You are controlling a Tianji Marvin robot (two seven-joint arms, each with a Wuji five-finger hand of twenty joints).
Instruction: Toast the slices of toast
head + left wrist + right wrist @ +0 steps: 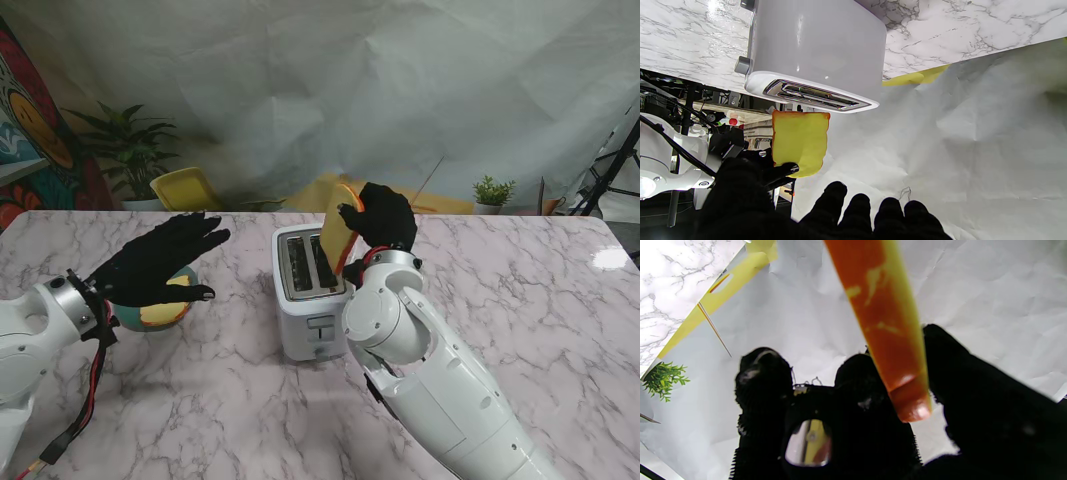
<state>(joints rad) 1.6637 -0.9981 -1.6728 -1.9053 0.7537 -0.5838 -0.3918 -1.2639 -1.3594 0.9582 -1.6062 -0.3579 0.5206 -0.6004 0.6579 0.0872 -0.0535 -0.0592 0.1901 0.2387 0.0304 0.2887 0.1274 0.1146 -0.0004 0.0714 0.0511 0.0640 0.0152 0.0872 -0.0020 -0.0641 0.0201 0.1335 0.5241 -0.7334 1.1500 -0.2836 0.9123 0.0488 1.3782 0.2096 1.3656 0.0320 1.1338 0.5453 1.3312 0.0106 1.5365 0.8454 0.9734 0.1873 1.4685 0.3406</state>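
Your right hand [380,222] fingers pinch a toast slice [338,236] just over the toaster [310,290]; both slots look empty. Your left hand [160,262] fingers spread wide, holding nothing, over a bowl [165,312]. Insertion and lever press remain.

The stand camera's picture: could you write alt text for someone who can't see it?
A robot's black-gloved right hand holds a yellow toast slice above a white toaster on a marble table. Its open left hand hovers over a bowl.
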